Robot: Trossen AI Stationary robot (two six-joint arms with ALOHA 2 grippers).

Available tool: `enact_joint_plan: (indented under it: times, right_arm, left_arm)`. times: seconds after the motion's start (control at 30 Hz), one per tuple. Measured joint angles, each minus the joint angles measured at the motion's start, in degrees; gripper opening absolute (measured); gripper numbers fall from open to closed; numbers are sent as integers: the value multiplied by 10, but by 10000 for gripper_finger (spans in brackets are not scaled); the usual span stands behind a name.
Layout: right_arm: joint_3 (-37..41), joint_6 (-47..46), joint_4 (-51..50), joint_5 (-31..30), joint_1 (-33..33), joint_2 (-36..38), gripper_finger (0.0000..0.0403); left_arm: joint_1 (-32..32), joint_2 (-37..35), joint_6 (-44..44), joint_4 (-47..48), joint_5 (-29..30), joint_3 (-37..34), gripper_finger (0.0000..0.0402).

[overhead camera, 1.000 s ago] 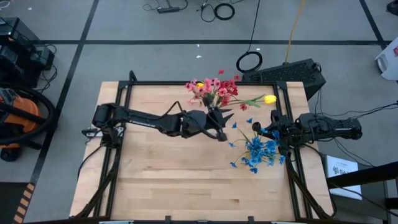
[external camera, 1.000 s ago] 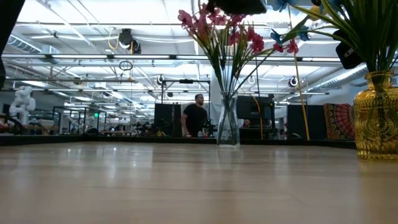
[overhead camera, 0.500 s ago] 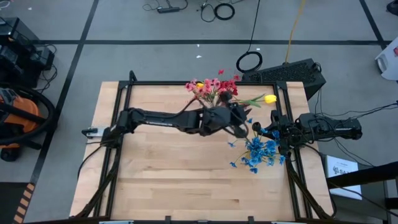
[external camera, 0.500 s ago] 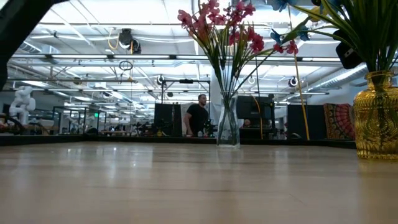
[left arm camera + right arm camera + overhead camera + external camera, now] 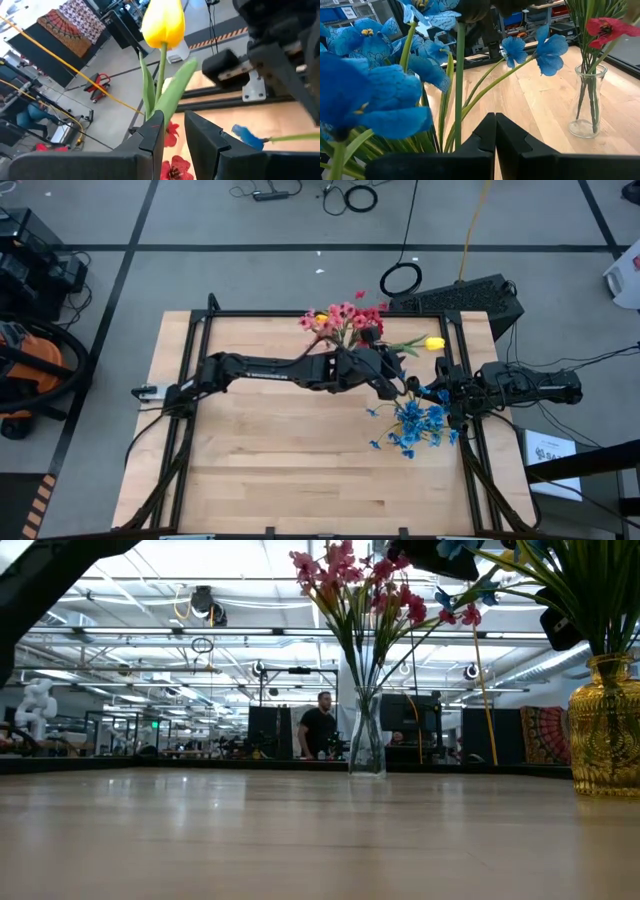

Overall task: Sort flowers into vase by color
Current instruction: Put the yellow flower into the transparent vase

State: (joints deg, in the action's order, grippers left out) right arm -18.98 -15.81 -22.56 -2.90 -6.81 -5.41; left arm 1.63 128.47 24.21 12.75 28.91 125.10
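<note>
While my left gripper [image 5: 172,131] is near the yellow flower [image 5: 163,22], fingers part open and empty, it needs a vase; my right gripper [image 5: 495,131] waits closed among blue flowers [image 5: 375,95].

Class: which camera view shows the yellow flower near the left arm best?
The left wrist view: the yellow flower fills it, stem beyond the left gripper fingers. The high view shows it small; the low and right wrist views don't clearly show it.
</note>
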Motion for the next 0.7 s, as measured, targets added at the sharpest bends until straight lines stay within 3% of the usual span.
enact_joint_plan:
  times: [0.33, 0.7]
  right_arm:
    - [0, 0, 0, 0, 0, 0, 0]
    - [0, 0, 0, 0, 0, 0, 0]
  left_arm:
    - [12, -10, 3, -19, 22, -1, 83]
    - [64, -116, -1, -7, 46, 1, 83]
